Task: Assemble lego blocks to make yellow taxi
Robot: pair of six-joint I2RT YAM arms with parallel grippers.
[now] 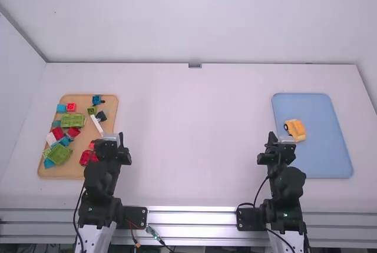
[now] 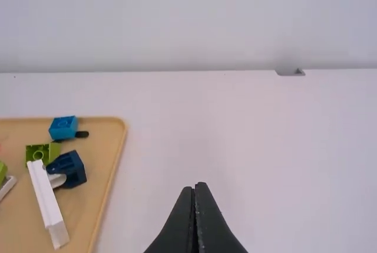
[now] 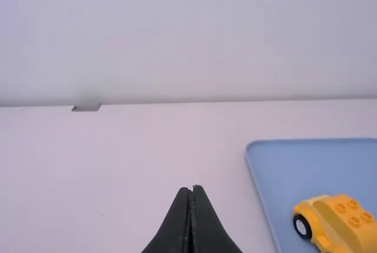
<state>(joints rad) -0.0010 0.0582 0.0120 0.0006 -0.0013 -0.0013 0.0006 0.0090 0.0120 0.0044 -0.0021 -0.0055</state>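
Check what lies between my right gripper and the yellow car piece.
The right wrist view shows bare white tabletop beside the right gripper, then the blue tray's rim and a strip of its floor before the yellow car piece.

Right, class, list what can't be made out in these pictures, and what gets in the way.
- Nearest red block: partly hidden behind the left arm, high view.
- Blue tray: near left corner hidden behind the right arm, high view.
- Yellow car: partly cut off by right wrist view's edges.
- Tan tray: partly cut off by left wrist view's edges.
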